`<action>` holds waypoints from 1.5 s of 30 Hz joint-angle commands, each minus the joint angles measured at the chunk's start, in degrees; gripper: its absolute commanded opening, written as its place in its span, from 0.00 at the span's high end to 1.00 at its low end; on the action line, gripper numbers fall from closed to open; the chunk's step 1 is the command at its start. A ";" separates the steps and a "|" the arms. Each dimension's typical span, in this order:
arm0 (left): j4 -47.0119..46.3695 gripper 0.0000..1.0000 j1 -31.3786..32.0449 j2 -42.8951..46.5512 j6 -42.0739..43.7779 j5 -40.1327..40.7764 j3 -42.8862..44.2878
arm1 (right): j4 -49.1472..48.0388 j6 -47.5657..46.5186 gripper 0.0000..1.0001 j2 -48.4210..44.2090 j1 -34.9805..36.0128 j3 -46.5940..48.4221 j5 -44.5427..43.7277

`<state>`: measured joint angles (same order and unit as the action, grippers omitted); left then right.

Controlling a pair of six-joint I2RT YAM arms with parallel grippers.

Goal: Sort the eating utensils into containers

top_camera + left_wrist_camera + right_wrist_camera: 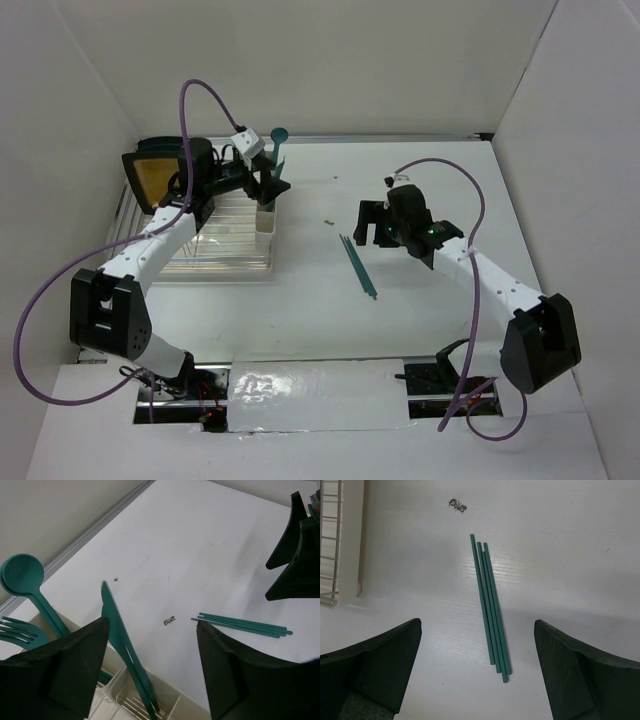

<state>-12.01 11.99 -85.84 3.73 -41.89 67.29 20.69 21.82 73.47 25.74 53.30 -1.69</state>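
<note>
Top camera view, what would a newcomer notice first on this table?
Four teal sticks lie bunched mid-table, right under the open right pincer. At the back left, a teal spoon and knife stand upright in the cups, with the left pincer open either side of the knife.
</note>
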 commanded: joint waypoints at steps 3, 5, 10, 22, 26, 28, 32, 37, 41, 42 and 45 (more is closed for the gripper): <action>-0.73 0.12 -1.09 4.62 -1.61 3.04 2.50 | 1.28 -0.38 0.00 3.16 1.24 0.14 -2.61; 0.05 0.11 -1.18 6.56 -3.28 4.96 3.37 | 1.81 -0.55 0.00 5.96 2.03 0.66 -3.93; 5.32 0.10 -1.62 13.84 -6.27 9.37 4.09 | 3.04 -1.17 0.16 12.38 3.18 1.37 -6.04; 9.46 0.06 -2.14 31.17 -6.71 12.88 -9.45 | 1.20 -1.52 0.52 20.30 3.62 2.16 -6.22; 11.13 0.06 -2.15 32.76 -6.54 13.85 -10.51 | 1.20 -2.23 0.52 22.94 3.62 3.39 -5.69; 11.05 0.06 -2.14 33.11 -6.28 14.12 -11.21 | 0.15 -2.05 0.52 23.64 3.53 3.39 -5.17; 10.69 0.06 -2.41 32.50 -6.80 14.29 -11.57 | 0.14 -1.96 0.59 24.96 3.62 2.86 -6.82; 11.31 0.06 -2.32 31.27 -6.89 13.41 -10.69 | 0.14 -2.49 0.82 26.37 3.53 1.73 -7.53; 11.83 0.06 -2.41 30.83 -6.72 11.32 -9.81 | -0.47 -3.02 1.00 26.99 3.44 1.72 -3.78; 11.83 0.06 -2.41 30.56 -6.54 10.43 -9.02 | -1.34 -3.28 1.00 26.55 3.44 1.72 -1.84; 16.57 0.07 -2.32 29.16 -7.15 5.95 -5.26 | -3.98 -3.02 1.00 21.83 2.74 1.02 5.28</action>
<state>2.92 9.91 -55.77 -2.00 -30.83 56.77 19.11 18.83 97.62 28.62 55.18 -4.25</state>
